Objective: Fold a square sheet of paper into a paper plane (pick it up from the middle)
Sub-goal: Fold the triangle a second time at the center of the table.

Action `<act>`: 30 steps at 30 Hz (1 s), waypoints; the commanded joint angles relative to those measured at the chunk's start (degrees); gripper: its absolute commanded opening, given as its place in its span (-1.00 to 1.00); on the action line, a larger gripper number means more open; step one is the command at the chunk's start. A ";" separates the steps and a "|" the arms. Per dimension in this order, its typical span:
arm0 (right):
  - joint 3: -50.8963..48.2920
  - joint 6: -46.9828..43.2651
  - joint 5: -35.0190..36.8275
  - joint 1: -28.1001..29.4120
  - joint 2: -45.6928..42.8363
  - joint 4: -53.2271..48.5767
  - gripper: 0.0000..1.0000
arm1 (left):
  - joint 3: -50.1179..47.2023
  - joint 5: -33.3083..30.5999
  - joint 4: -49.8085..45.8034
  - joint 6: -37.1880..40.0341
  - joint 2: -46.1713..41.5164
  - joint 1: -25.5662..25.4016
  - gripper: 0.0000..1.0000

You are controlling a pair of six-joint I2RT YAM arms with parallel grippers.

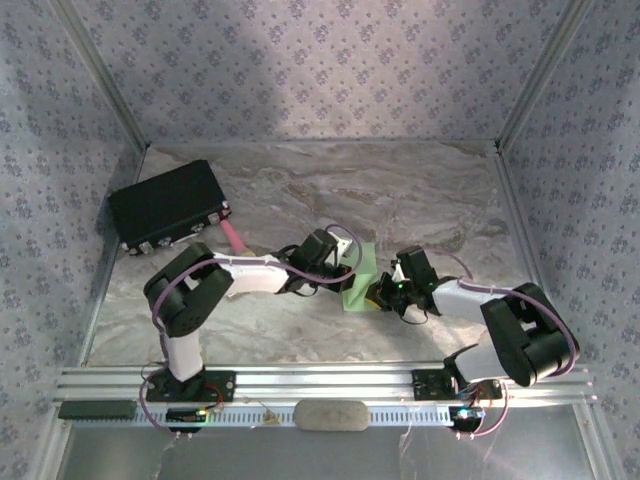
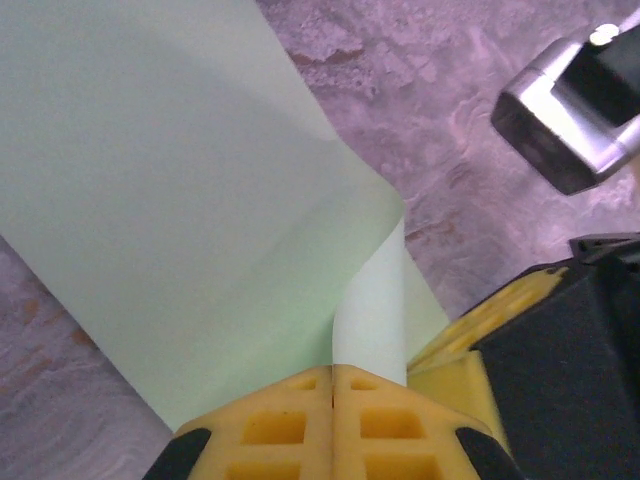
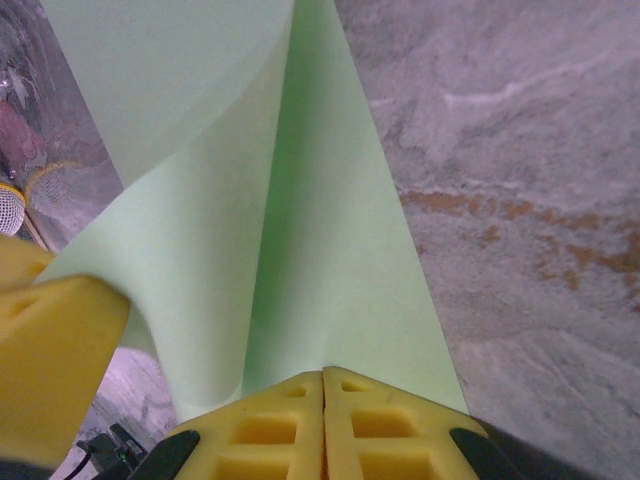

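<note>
The square sheet of paper (image 1: 358, 281), pale green, stands off the table between the two arms and curls over on itself. In the left wrist view the paper (image 2: 170, 200) bends into a loop, and my left gripper (image 2: 332, 368) is shut on its edge. In the right wrist view the paper (image 3: 330, 250) rises as a long fold from my right gripper (image 3: 323, 372), which is also shut on it. From above, my left gripper (image 1: 346, 268) and right gripper (image 1: 380, 293) meet at the sheet from opposite sides, almost touching.
A big black box (image 1: 168, 205) lies at the back left, with a pink cylinder (image 1: 235, 238) beside it, close to the left arm. A grey pad (image 1: 330, 413) rests on the front rail. Patterned walls enclose the marble table (image 1: 420, 190).
</note>
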 commanded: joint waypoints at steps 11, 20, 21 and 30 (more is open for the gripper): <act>0.59 -2.07 0.92 -0.09 1.12 -3.52 -0.83 | 3.26 0.62 -4.90 4.97 3.74 1.01 -0.94; 3.37 -5.36 -0.35 -0.45 0.47 -6.48 -0.76 | -1.19 2.29 -2.91 0.53 4.04 1.01 -0.96; 3.74 -5.66 -0.38 -0.44 0.03 -6.95 -0.75 | -2.00 2.75 -2.04 -0.99 3.87 1.01 -0.97; 3.63 -4.10 -0.43 -0.06 -3.19 -6.93 -0.72 | -6.61 0.86 4.73 -14.18 1.65 0.02 -0.98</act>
